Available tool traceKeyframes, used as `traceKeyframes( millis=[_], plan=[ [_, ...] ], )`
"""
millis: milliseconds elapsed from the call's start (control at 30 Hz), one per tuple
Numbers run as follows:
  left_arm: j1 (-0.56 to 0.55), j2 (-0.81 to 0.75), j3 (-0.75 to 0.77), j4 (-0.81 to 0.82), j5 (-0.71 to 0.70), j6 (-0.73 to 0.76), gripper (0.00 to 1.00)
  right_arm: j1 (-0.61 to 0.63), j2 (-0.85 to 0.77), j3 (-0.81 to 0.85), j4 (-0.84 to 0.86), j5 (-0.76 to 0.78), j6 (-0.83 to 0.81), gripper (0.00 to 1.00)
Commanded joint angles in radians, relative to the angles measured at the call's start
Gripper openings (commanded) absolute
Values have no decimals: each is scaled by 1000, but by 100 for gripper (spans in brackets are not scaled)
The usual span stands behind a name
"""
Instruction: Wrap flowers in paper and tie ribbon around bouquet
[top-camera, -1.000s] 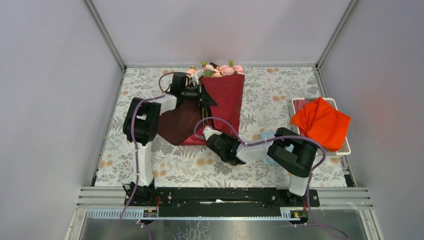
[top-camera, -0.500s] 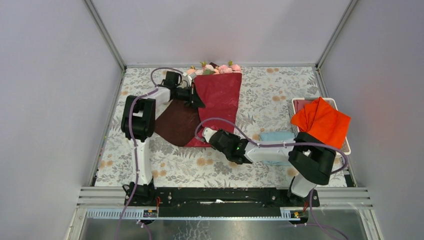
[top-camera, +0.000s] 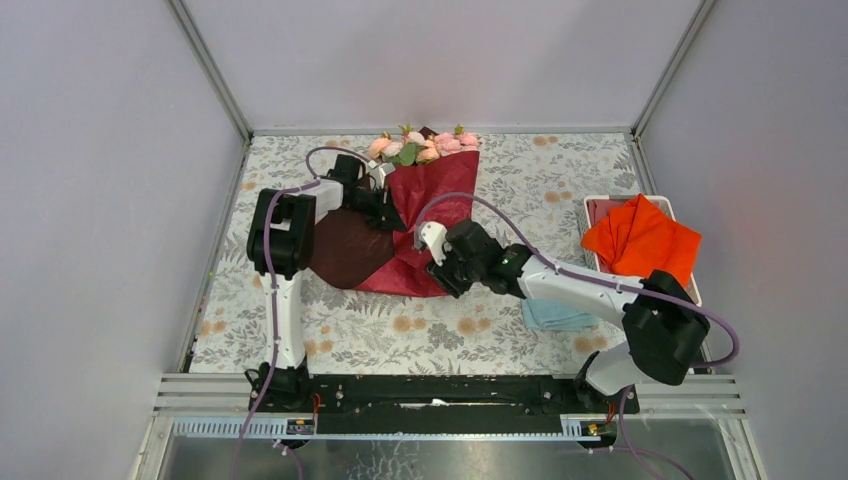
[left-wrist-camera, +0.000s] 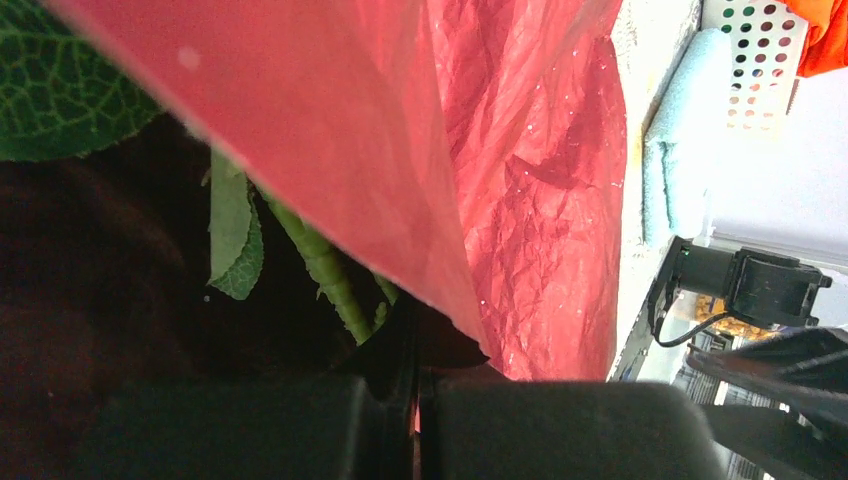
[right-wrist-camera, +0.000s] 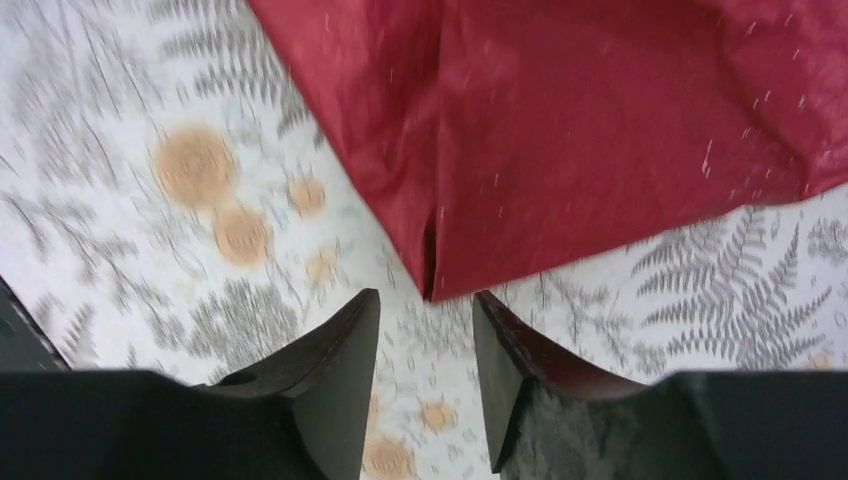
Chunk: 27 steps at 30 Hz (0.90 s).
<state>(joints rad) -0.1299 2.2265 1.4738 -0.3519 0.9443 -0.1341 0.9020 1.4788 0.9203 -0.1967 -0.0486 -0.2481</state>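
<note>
A white perforated tray (top-camera: 596, 204) stands against the right edge of the surface, heaped with a crumpled orange-red cloth (top-camera: 645, 248). A folded light blue cloth (top-camera: 556, 316), soft-looking, lies nearer the near edge, partly under the right arm. A tablecloth (top-camera: 560, 180) printed with ferns and blossoms covers the surface. A purple cable (top-camera: 462, 195) arches over the paper (top-camera: 445, 170), a crinkled crimson sheet flecked with tiny glints. The paper lies mid-surface toward the far edge, its maroon-brown other side showing at the left. The flowers (top-camera: 420, 148), pale pink and peach blooms with green leaves, poke out at its far end, close to the far edge. In the left wrist view, thin green stems (left-wrist-camera: 322, 268) and a veined leaf (left-wrist-camera: 236, 235) sit beneath the lifted sheet. The left gripper (left-wrist-camera: 415, 395) is clamped tight on the paper's edge. The right gripper (right-wrist-camera: 425, 300) hangs with its fingers parted and holds nothing, with the paper's pointed near corner just beyond its tips.
</note>
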Motion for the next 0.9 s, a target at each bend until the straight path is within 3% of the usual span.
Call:
traceKeyframes(
  millis=[0, 133, 300, 600, 733, 867],
  plan=[
    [10, -14, -27, -22, -36, 52, 0, -49, 91, 101, 156, -142, 163, 41],
    [16, -16, -30, -18, -28, 48, 0, -130, 238, 134, 251, -161, 329, 14],
    [24, -16, -24, -17, -26, 47, 0, -148, 334, 71, 241, -163, 381, 0],
    [34, -10, -17, -18, -36, 71, 0, -160, 160, -252, 225, -157, 492, 0],
    [33, -9, -16, -18, -27, 80, 0, -199, 76, -217, 131, -173, 452, 0],
    [33, -12, -26, -18, -24, 85, 0, -299, 75, -74, 103, -280, 398, 1]
  ],
)
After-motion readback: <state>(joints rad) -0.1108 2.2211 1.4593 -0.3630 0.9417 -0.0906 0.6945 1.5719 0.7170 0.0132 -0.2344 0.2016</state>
